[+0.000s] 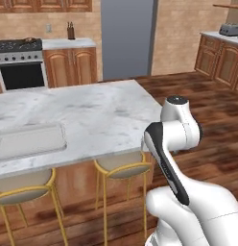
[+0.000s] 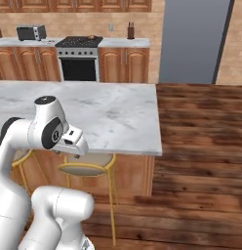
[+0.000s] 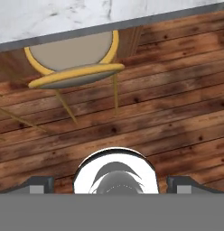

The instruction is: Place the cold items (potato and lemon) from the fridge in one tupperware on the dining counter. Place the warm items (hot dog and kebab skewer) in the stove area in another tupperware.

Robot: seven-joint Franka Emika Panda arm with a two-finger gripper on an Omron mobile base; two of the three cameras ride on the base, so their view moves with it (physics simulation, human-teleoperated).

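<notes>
Resting on the dining counter (image 1: 92,115), toward its left front edge: shallow pale tupperware (image 1: 30,140), pale bottom showing inside. Tucked under the counter's front edge: yellow-framed stool (image 3: 73,67). Hanging just off that edge, over wooden floor: gripper (image 3: 112,185), fingers spread wide, grasping nothing.

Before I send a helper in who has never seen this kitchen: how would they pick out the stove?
Start at the tall grey fridge on the back wall. Follow the wooden cabinets away from it to the stove. It alone has a dark oven window under black burners, between wood doors.
</notes>
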